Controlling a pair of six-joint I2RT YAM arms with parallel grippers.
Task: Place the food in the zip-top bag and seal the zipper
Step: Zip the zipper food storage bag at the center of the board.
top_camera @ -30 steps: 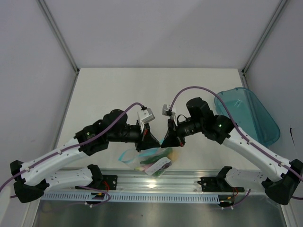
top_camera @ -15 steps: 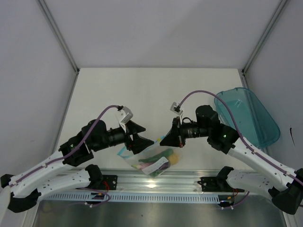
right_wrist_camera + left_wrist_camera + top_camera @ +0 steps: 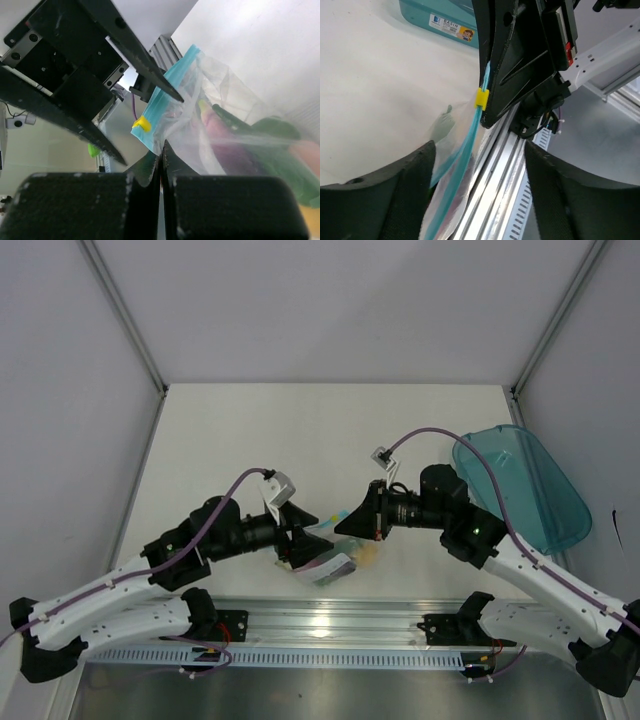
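The clear zip-top bag hangs between the two grippers near the table's front edge. The food shows through it: a purple eggplant, a green pepper, something yellow and a pinkish egg. My right gripper is shut on the bag's corner just below the teal zipper, beside its yellow slider. My left gripper stands open. The zipper runs between its fingers, closer to the left one. From above, the left gripper faces the right gripper.
A translucent teal tray sits at the table's right edge, also seen behind the right gripper as the tray. The aluminium rail with both arm bases runs just below the bag.
My left gripper let go of the bag, opened, drew back left, then came in again around the zipper strip. The right gripper stayed shut and swung the bag's corner up.
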